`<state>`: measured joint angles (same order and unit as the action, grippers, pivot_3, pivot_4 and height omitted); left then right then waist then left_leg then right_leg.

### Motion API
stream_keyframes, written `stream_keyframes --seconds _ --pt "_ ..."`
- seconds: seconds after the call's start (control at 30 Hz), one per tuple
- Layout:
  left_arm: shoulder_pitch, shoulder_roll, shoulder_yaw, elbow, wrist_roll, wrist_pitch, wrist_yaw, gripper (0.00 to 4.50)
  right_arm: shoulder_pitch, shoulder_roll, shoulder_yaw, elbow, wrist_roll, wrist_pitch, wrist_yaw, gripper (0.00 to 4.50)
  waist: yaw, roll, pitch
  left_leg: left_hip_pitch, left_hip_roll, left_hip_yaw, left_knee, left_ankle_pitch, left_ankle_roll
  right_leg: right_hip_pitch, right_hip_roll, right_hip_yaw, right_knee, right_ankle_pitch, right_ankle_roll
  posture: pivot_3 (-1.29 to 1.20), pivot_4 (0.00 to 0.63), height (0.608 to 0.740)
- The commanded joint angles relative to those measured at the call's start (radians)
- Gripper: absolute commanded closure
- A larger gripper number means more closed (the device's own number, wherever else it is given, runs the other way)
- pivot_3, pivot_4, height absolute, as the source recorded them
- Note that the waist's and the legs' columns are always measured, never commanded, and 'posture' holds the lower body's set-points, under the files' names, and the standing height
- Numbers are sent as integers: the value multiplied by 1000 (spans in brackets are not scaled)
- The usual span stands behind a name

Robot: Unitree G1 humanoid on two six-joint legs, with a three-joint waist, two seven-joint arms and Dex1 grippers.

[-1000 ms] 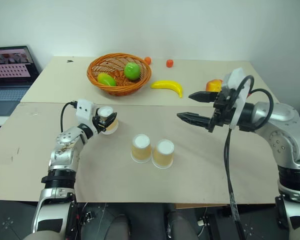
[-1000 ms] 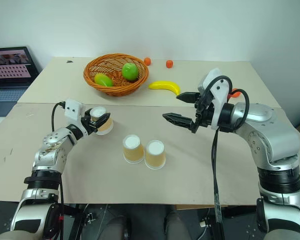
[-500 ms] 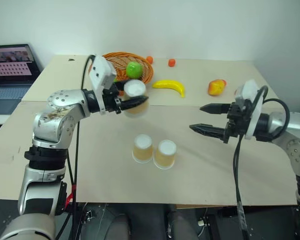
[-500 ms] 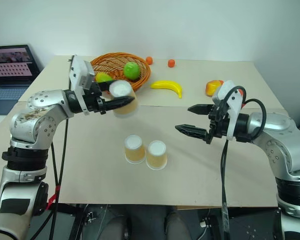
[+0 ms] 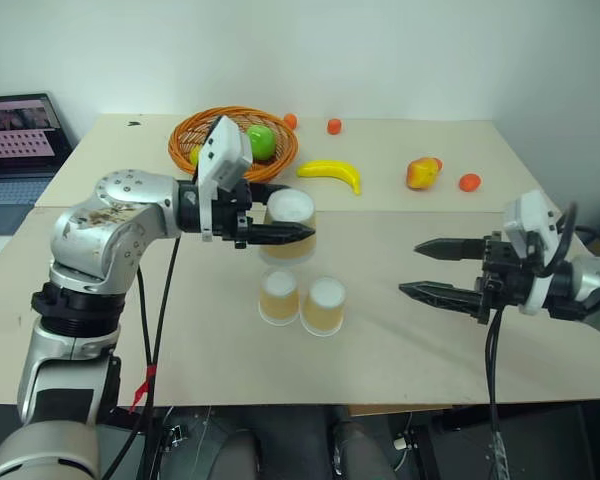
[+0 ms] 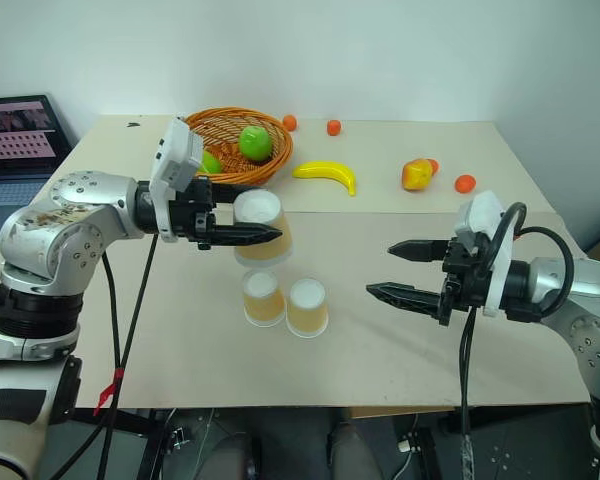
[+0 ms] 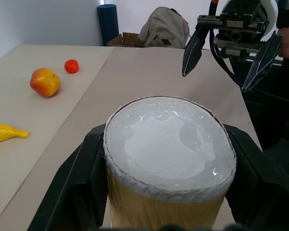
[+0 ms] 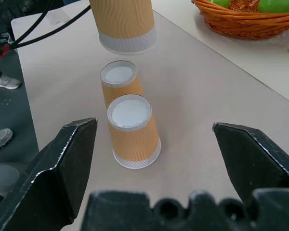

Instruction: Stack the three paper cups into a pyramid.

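- The left gripper (image 5: 280,232) pinches a small tapered pale-orange paper cup (image 5: 289,224), upside down with its white base up, between its two black fingers; the cup hangs in the air, clear of the table, above and just behind the other two.
- Two matching pale-orange paper cups stand upside down on the beige table (image 5: 400,340), side by side and touching: the left-hand cup (image 5: 279,297) and the right-hand cup (image 5: 323,306).
- In the left wrist view the held cup's white base (image 7: 169,143) sits between the black fingers (image 7: 82,178), which press its sides.
- The right gripper (image 5: 432,270) hovers well to the right of the standing pair, its two black fingers spread wide and holding nothing, pointing toward the cups.
- Farther back, a woven orange wicker basket (image 5: 202,133) holds a green apple (image 5: 260,141).
- A yellow banana (image 5: 332,174) lies beside the basket on the table.
- A red-and-yellow fruit (image 5: 421,172) and a small orange ball (image 5: 469,182) lie toward the right edge.
- An open laptop (image 5: 20,133) sits at far left.
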<state>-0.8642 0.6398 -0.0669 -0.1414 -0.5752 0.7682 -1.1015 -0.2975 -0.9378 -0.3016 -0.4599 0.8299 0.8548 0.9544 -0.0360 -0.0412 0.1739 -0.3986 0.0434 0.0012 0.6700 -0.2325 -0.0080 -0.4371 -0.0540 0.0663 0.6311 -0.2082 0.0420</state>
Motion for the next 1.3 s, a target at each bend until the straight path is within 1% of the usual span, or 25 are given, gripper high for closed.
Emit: stream_keyframes --seconds 0.03,0.2,0.4,0.67,1.17,1.23,1.27,1.3 --pt "3 -45 -18 -11 0 -7 37 1734 -13 0 -28 -29 24 -8 -25 0 1 0 0 0 0 0 0 0 0 0 0 0 0 0 0 0 150 735" --pt "18 -89 -45 -24 8 -19 54 1734 -12 7 -30 -44 39 -10 -56 0 0 0 0 0 0 0 0 0 0 0 0 0 0 1 -1 0 150 735" --pt "35 -119 -77 -35 28 -42 57 1734 6 12 -37 -65 44 -11 -86 0 1 0 0 0 0 0 1 0 0 0 0 0 0 1 -1 0 150 735" --pt "91 -73 -117 -74 64 -87 10 1734 7 12 -45 -68 50 -7 -112 0 -1 0 0 0 0 0 1 0 0 0 0 1 0 1 -1 0 150 735" --pt "104 -78 -101 -50 78 -103 25 1734 -14 2 -29 -49 47 -15 -131 0 11 0 0 -1 0 0 4 0 0 1 0 1 1 1 0 0 150 735" --pt "98 -79 -99 -47 72 -98 20 875 -19 3 -25 -45 45 -15 -132 0 11 0 0 -1 0 0 4 0 0 1 0 1 1 1 0 0 150 735" --pt "96 -79 -98 -46 70 -97 19 841 -20 3 -24 -43 44 -15 -132 0 12 0 0 -1 0 0 3 0 0 1 0 1 1 1 -1 0 150 735" --pt "91 -78 -95 -43 66 -93 16 325 -22 3 -22 -41 43 -15 -132 0 12 0 0 -1 0 0 4 0 0 1 0 1 1 1 -1 0 150 735"
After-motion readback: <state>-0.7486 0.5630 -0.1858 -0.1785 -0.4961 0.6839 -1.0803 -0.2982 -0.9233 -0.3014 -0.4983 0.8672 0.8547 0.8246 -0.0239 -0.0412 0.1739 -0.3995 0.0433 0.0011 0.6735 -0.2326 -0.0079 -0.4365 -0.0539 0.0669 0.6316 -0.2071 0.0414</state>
